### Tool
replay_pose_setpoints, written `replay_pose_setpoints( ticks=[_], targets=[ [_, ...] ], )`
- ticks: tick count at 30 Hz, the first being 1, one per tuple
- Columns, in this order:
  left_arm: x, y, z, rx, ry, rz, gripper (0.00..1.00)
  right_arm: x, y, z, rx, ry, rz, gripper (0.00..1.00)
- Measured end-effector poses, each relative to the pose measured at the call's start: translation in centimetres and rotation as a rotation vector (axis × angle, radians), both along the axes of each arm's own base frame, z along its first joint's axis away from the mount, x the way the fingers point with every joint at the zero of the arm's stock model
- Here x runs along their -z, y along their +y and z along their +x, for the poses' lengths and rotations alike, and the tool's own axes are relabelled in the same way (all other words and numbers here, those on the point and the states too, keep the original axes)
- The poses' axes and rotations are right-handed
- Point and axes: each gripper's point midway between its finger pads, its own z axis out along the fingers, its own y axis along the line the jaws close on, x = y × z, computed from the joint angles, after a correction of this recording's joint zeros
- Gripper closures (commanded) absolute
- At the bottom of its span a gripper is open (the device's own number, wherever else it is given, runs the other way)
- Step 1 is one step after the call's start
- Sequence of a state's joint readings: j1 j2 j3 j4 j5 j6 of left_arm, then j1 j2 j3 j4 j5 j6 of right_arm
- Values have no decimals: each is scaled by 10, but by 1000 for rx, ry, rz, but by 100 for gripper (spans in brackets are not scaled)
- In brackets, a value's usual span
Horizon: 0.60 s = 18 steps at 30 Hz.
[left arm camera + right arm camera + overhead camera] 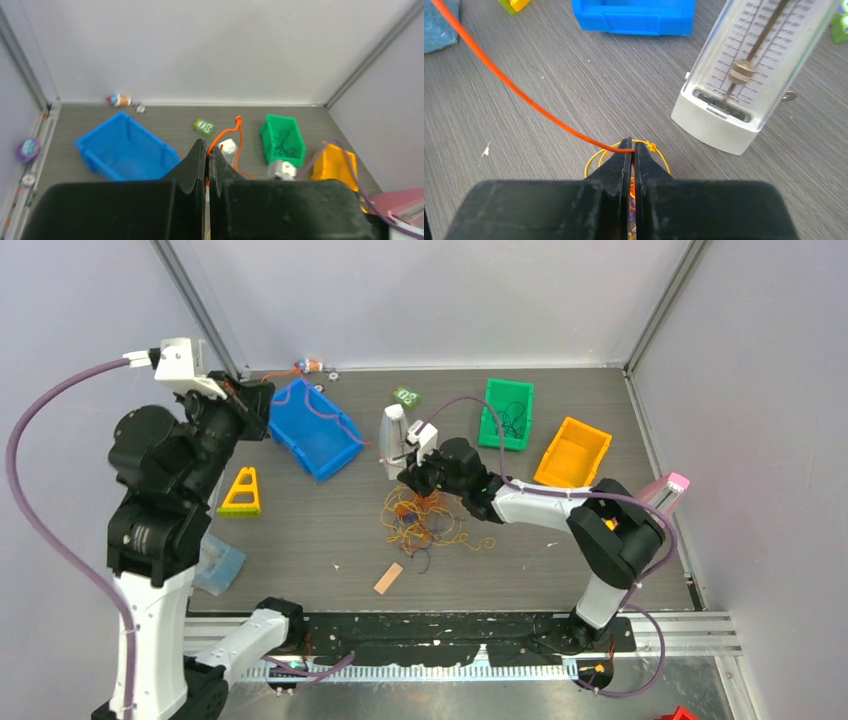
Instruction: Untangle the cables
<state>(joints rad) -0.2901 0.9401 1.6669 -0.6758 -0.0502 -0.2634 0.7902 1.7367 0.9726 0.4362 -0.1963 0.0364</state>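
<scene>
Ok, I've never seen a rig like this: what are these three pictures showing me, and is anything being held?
The machine is two robot arms, a left arm and a right arm, bolted at the near edge of a table. The wide picture comes from a fixed camera above and behind them. The other two come from a camera on each wrist, looking along that arm's own fingers. On the table lie a tangle of thin cables, a metronome, a blue bin, a green bin, an orange bin and a yellow toy. The left gripper, raised, and the right gripper, down at the tangle, are each shut on an orange cable, apparently the same one.
</scene>
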Motion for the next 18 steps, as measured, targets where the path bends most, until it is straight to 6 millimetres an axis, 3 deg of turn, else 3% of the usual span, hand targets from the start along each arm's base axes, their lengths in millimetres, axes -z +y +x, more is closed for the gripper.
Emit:
replay_pose_setpoints(
  ticks=[4,7,12,16,18],
  targets=[
    [38,19,36,-89,120,-11,100,-30,-9,-3,30,-19,26,95],
    [97,33,72,-138,260,-44,100,-68,-11,-7,25,-41,64,95],
    [201,60,133,-221,521,-144,100,-145,10,-7,-17,-89,146,95],
    [253,75,169,-264,642,-221,100,-201,36,-14,-67,-131,203,95],
    [273,80,182,-278,681,-252,100,-219,48,-15,-86,-141,222,95]
  ],
)
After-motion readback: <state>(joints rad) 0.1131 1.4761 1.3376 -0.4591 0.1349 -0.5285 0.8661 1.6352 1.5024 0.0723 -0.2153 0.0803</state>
